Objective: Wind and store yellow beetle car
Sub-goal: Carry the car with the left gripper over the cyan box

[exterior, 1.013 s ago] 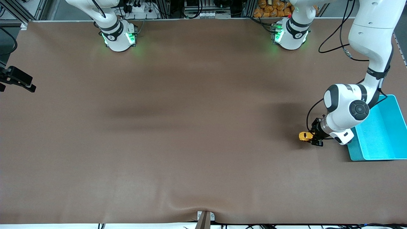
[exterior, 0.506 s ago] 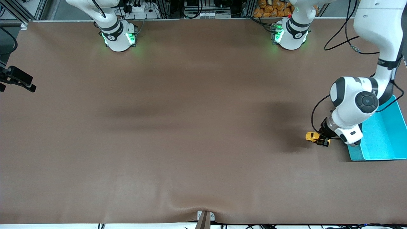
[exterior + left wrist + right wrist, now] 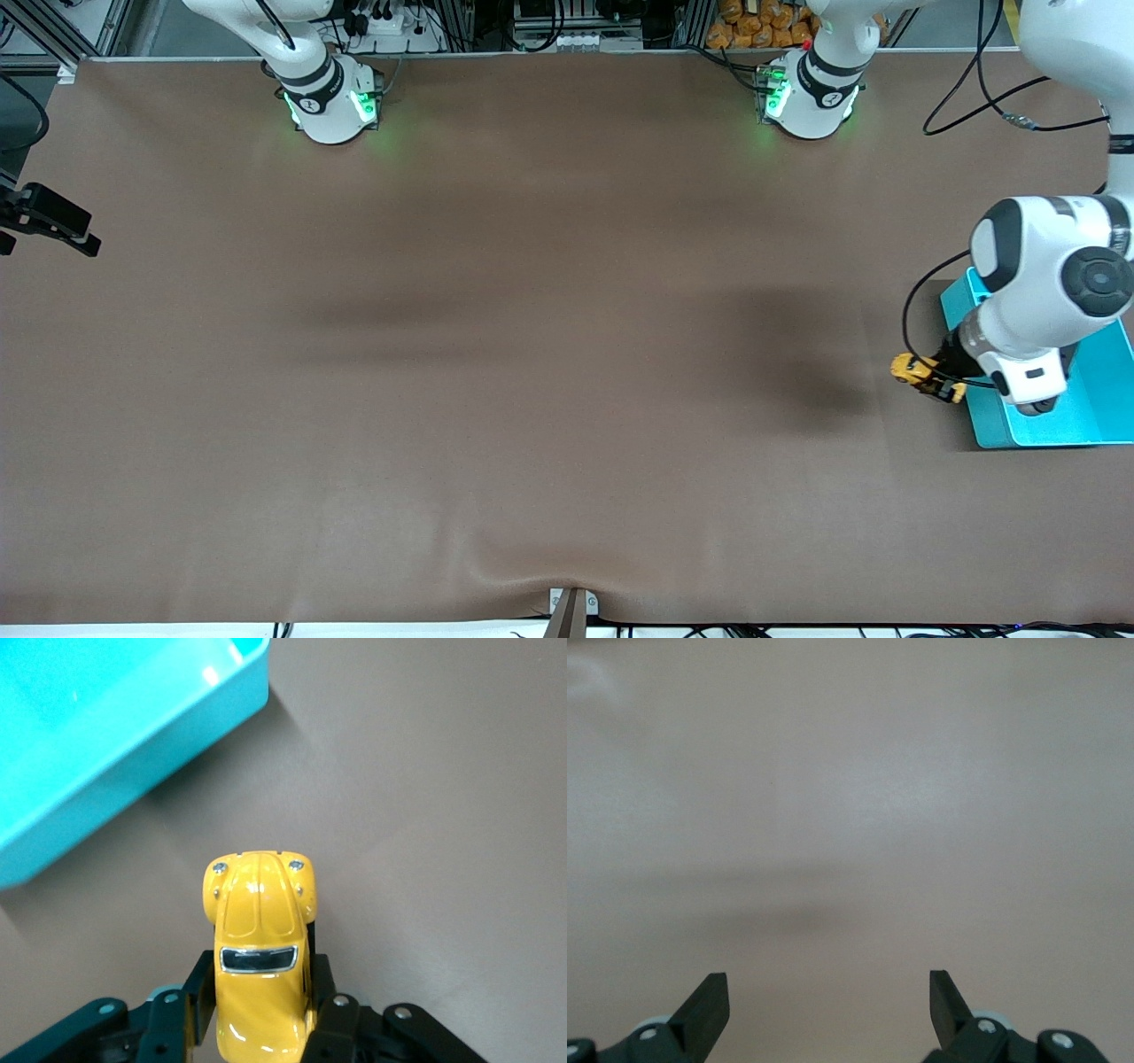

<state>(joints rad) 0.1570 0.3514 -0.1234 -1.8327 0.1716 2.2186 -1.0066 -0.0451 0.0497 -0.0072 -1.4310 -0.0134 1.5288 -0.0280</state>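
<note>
Brown table [image 3: 532, 354]; left gripper [image 3: 261, 1014] clamps yellow beetle car [image 3: 259, 948], seemingly airborne.

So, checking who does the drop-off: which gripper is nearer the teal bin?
Left. The left gripper holds the yellow beetle car right beside the teal bin; the right gripper waits, open, over bare table, with no bin in its view.

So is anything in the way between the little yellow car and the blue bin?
Nothing visible. The left gripper holds the car over the bare table right beside the bin, and only the bin's own wall lies between them. The right gripper waits open, away from it.
</note>
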